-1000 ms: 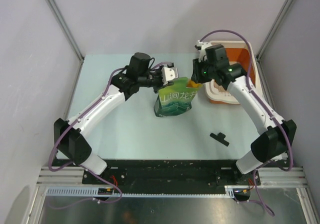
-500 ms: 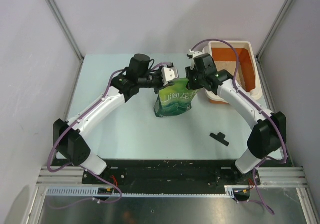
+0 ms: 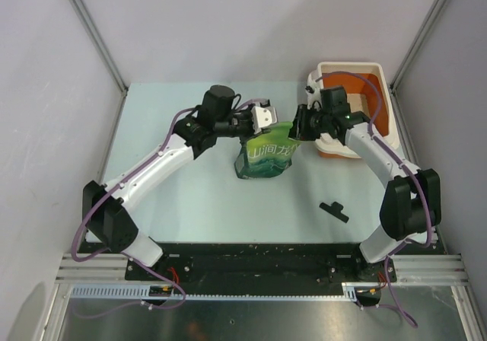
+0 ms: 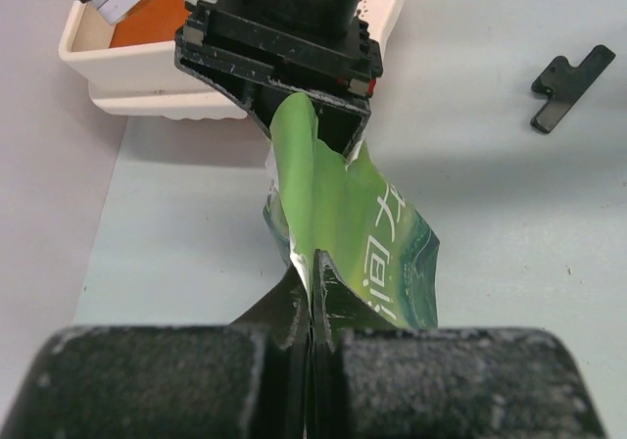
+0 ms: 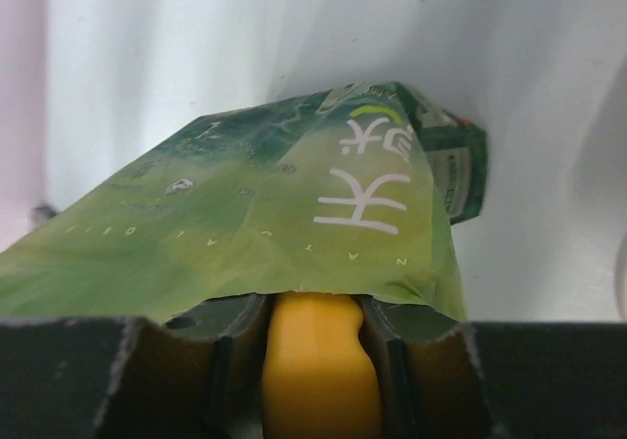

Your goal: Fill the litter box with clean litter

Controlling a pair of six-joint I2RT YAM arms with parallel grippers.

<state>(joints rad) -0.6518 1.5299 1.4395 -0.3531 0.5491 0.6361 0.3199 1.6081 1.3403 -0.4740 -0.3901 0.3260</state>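
Observation:
The green pouch bag (image 3: pixel 264 158) stands mid-table. My left gripper (image 3: pixel 266 126) is shut on its top edge; in the left wrist view the jaws (image 4: pixel 312 284) pinch the bag's edge (image 4: pixel 333 204). My right gripper (image 3: pixel 294 130) is shut on the yellow scoop's handle (image 5: pixel 318 370), and the scoop's head is hidden under the bag's flap (image 5: pixel 294 184). The orange litter box with its white rim (image 3: pixel 386 90) sits at the far right behind the right arm; it also shows in the left wrist view (image 4: pixel 98 62). Some clean litter shows.
A small black part (image 3: pixel 334 211) lies on the table right of the bag, also in the left wrist view (image 4: pixel 571 84). Grey walls and frame posts close in the table on both sides.
My right gripper has dropped and swung to point left, pushing the scoop into the bag's mouth. The bag's top has folded over it. My left gripper has shifted slightly right, still gripping.

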